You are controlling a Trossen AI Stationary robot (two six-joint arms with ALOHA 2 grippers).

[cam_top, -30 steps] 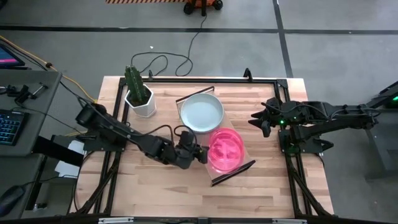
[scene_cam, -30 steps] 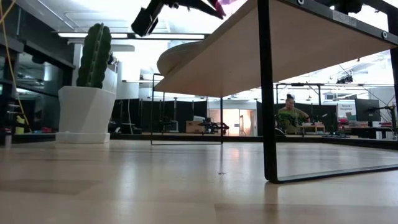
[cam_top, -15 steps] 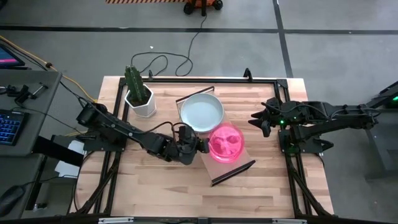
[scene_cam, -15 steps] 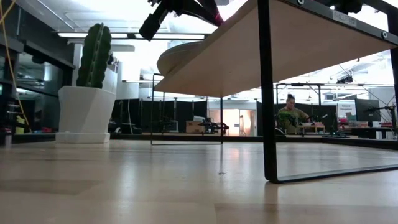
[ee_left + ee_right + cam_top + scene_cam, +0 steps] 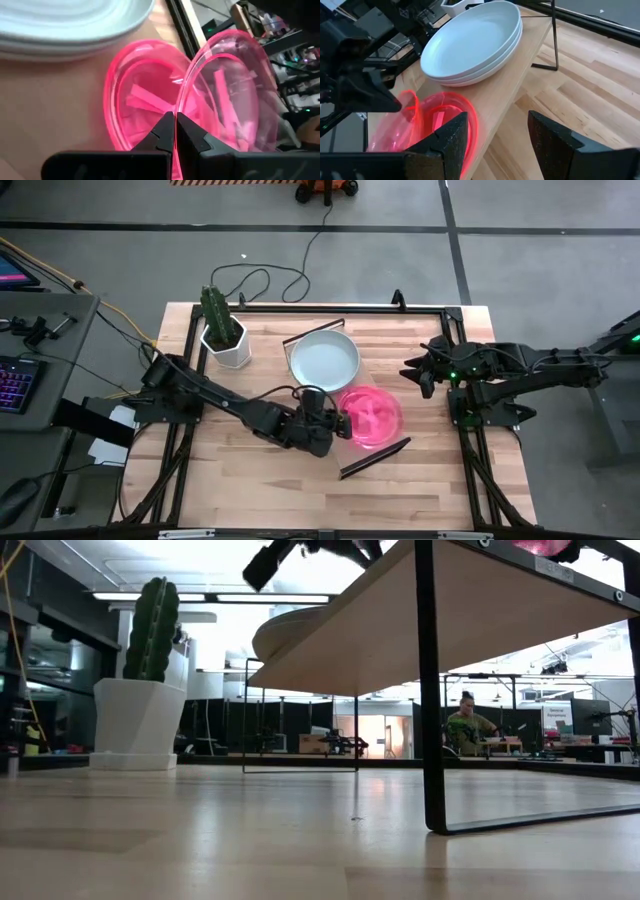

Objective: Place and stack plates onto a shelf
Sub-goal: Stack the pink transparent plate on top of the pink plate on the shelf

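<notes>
The shelf (image 5: 392, 448) is a light-wood board on thin dark brackets, slanting across the table's middle. A stack of pale plates, white on top (image 5: 324, 360), sits on its far end (image 5: 475, 40). On the near end lies a translucent pink plate (image 5: 132, 102). My left gripper (image 5: 335, 425) is at that plate's left, shut on a second pink plate (image 5: 375, 418) tilted above it. My right gripper (image 5: 414, 376) hovers open to the right of the shelf, its fingers (image 5: 452, 137) apart and holding nothing. In the low view the left arm (image 5: 290, 550) shows above the shelf's underside (image 5: 400, 630). My left gripper (image 5: 175, 125) pinches the rim (image 5: 181, 102) of the upper pink plate between its two fingers, on the side facing the table's left. The fingers come nearly level from the left. The plate sits tilted over the pink plate on the shelf; whether they touch, I cannot tell.
A white pot with a green cactus (image 5: 222, 332) stands at the table's far left, behind the shelf's end (image 5: 140, 705). The shelf's dark bracket leg (image 5: 430, 690) stands on the tabletop. A person (image 5: 465, 725) sits far back in the room. Bare wood (image 5: 260, 480) spans the near side.
My left gripper has moved toward the table's right, staying shut on the pink plate. The plate has travelled with it, farther over the shelf's near end and the pink plate lying there.
</notes>
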